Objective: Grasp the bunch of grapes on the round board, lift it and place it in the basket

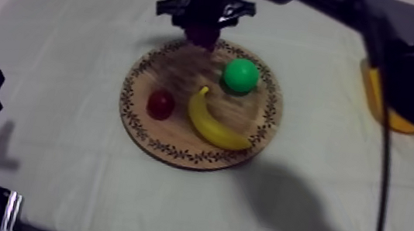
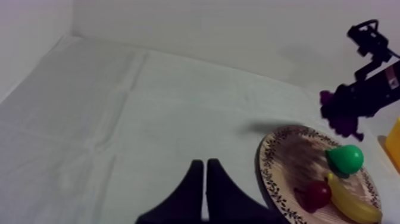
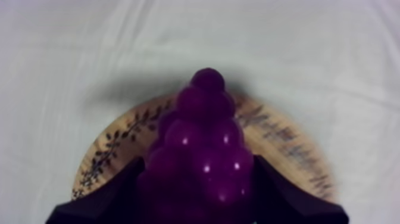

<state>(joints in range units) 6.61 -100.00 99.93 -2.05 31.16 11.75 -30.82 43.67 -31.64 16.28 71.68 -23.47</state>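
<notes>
The right claw is closed round the bunch of grapes, holding it just above the far rim of the wooden board, at upper centre of the top view. The bunch's long axis points out beyond the fingertips (tip foremost). The yellow basket lies at the right edge, so the carry likely runs rightward, on the nearer right arm. The left claw, fingers together on nothing, sits apart from the board.

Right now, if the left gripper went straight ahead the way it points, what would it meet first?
Likely nothing: the left gripper, shut, points across bare cloth, beside the board. The way looks free to the far wall, though depth is unclear.
</notes>
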